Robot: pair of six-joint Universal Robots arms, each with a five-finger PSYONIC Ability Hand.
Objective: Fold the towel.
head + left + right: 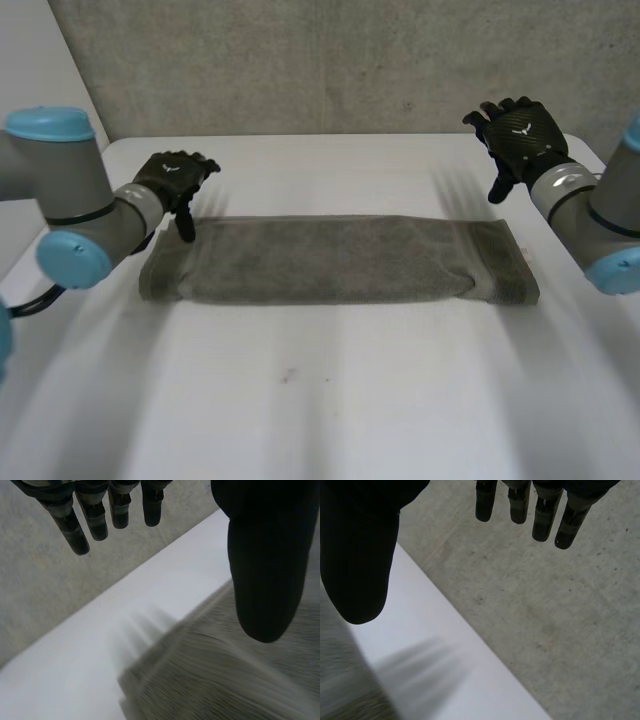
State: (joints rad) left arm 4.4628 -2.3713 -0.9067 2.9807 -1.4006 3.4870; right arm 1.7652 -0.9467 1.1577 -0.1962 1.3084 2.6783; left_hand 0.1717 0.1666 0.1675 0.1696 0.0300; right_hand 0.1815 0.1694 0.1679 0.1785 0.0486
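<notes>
— Fingers [196, 166] of the left hand [172, 180], head view: how do they stand?
— Loosely spread and holding nothing. The thumb points down at the far left corner of the towel [335, 260]; whether it touches cannot be told. The towel lies as a long strip on the white table [320, 400], its long axis running from one arm towards the other. The right hand [520, 138] hovers behind and above the strip's right end, well apart from it, relaxed and empty.
— Left wrist view?
— Fingers [70, 525] straight, thumb [265, 575] over the towel's [225, 680] end.
— Right wrist view?
— Fingers [540, 522] straight, gripping nothing; the towel [340, 700] lies beside the thumb.
— Nearer hand?
— The left, by judgement; the right would have to descend to its end.
</notes>
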